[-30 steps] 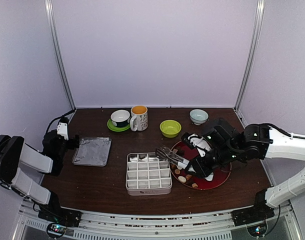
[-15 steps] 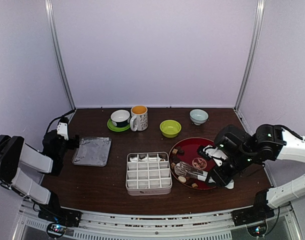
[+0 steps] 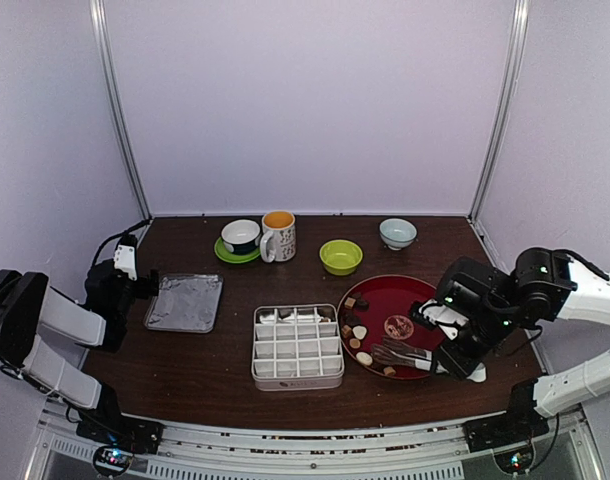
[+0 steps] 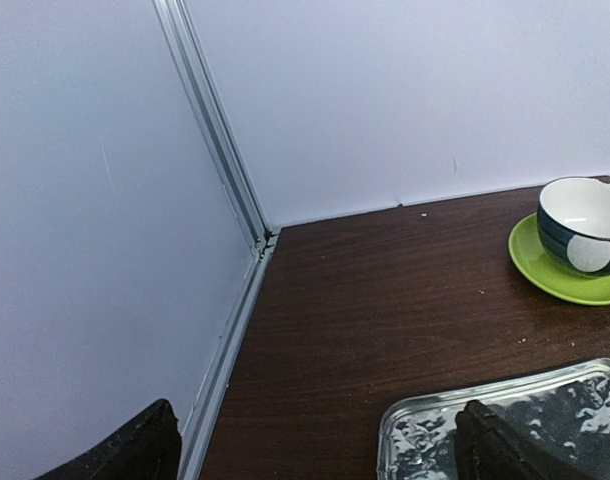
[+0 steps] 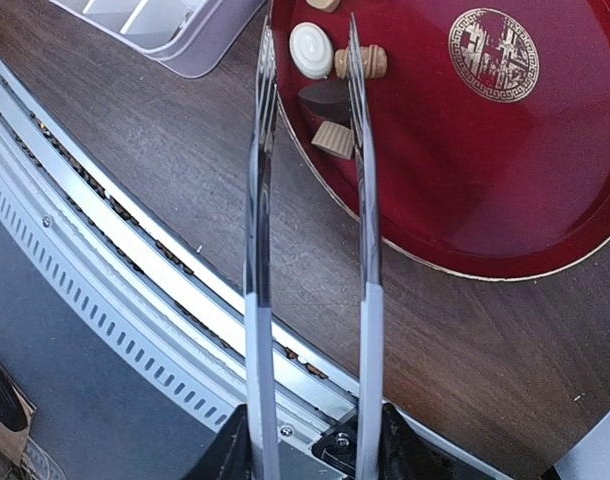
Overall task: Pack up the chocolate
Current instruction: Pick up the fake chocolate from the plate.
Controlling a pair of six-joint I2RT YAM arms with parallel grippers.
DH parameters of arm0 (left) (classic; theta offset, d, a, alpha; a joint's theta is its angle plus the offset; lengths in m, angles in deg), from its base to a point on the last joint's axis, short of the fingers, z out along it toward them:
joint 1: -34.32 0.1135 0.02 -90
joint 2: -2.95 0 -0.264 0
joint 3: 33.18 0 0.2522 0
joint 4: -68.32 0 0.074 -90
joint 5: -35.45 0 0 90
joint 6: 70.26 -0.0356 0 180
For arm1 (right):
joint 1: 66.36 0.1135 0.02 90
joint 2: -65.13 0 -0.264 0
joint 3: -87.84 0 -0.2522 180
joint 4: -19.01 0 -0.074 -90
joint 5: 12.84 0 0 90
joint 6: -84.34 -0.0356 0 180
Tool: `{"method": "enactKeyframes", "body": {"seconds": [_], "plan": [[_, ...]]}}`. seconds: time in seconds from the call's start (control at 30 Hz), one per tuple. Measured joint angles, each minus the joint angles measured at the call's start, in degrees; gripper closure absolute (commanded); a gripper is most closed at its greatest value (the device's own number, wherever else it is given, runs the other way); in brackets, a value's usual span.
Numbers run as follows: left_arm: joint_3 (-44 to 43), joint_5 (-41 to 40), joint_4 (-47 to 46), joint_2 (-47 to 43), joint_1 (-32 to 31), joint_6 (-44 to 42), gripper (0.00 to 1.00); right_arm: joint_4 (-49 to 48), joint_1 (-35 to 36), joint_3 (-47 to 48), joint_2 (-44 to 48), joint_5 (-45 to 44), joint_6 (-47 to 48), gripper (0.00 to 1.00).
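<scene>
- Right wrist view: the right tool [image 5: 305, 452] pinched the handles of the metal tongs [image 5: 257, 250], whose parted tips straddled the chocolate [image 5: 325, 100] by the red plate's [image 5: 505, 190] rim.
- The plate's gold emblem [image 5: 495, 40] was illegible.
- The left tool [image 4: 320, 450] stood spread wide, well apart from the chocolate.

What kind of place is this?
Probably a robot lab test booth: plain walls on metal frame posts, left arm and right arm mounted at the table edge, chocolates staged on a red plate.
</scene>
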Motion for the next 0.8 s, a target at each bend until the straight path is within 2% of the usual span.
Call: {"method": "enactKeyframes", "body": {"seconds": [0.8], "plan": [[0.0,0.0,0.0,0.0,0.0,0.0,0.02,3.6,-1.5,-1.0,1.9,-0.7,-0.8,0.61]]}}
